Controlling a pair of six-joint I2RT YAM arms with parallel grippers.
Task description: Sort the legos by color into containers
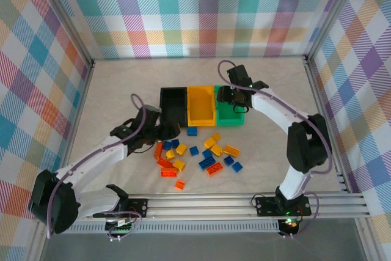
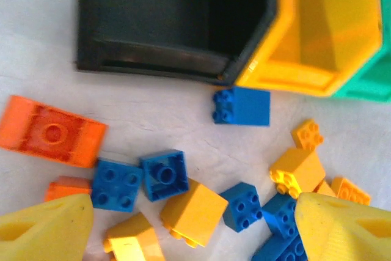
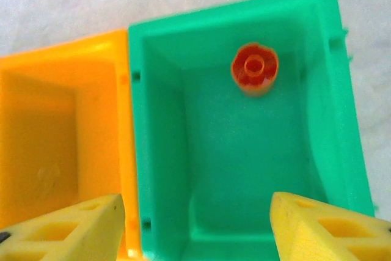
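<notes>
Where the legos [image 1: 197, 154] lie: loose heap on the table [image 1: 122, 90] before the bins; one round orange-red piece [image 3: 254, 68] inside the green bin [image 3: 333, 120].
Row: black bin [image 1: 173, 105], yellow bin [image 1: 201, 105], green bin joined; green evidently takes orange-red.
My right pincer [image 3: 198, 215]: fingers apart, empty, over the green bin.
My left pincer [image 2: 192, 218]: fingers apart above the heap's left bricks, apparently selecting a pick.

Left wrist view: ahead of the left gripper [image 2: 189, 215], the black bin [image 2: 171, 29] and yellow bin [image 2: 324, 29] are cut by the top edge. The green bin [image 2: 369, 84] shows one corner only. The gripper's fingertips [image 2: 46, 224] run off the bottom edge, one covering part of a blue lego [image 2: 278, 212].

Right wrist view: the yellow bin is cut at the left edge. The orange piece [image 3: 255, 68] beyond the right gripper [image 3: 195, 212] is round, its scalloped rim readable.
</notes>
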